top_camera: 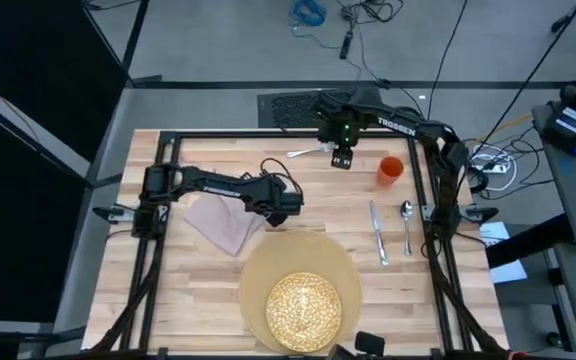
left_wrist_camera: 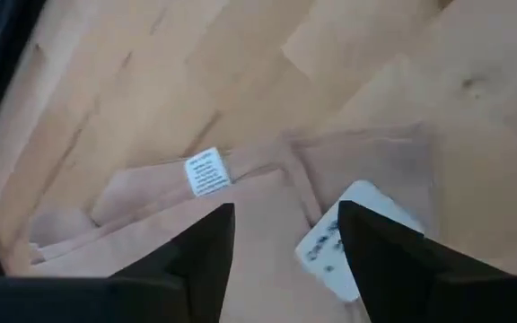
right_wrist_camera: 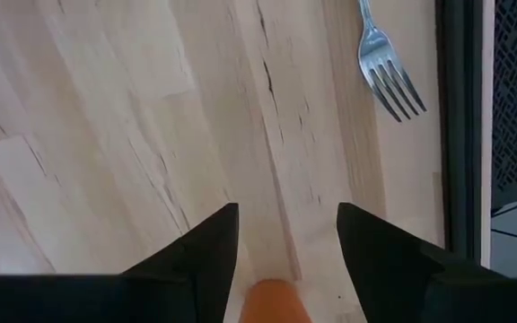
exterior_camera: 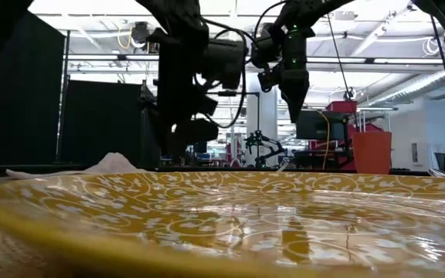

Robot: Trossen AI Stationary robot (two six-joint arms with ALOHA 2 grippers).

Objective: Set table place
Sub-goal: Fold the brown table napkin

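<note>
The beige napkin point(top_camera: 223, 225) lies crumpled on the table point(top_camera: 188, 290), left of the round tan placemat point(top_camera: 348, 265), which carries the yellow speckled plate point(top_camera: 305, 310). My left gripper point(top_camera: 286, 207) hovers open by the napkin's right edge; the napkin point(left_wrist_camera: 240, 188) and its white labels show past the fingers. My right gripper point(top_camera: 342, 158) hangs open above the bare wood at the far side, beside the fork point(top_camera: 308, 152), which also shows in its wrist view point(right_wrist_camera: 386, 67). The orange cup point(top_camera: 390, 170) stands to its right. Knife point(top_camera: 378, 232) and spoon point(top_camera: 406, 225) lie right of the placemat.
The black metal frame point(top_camera: 268, 133) rings the tabletop, and its rail runs close behind the fork point(right_wrist_camera: 460, 126). Bare wood lies at the near left point(top_camera: 158, 300) and between the fork and the placemat. Cables and equipment sit beyond the right edge point(top_camera: 493, 170).
</note>
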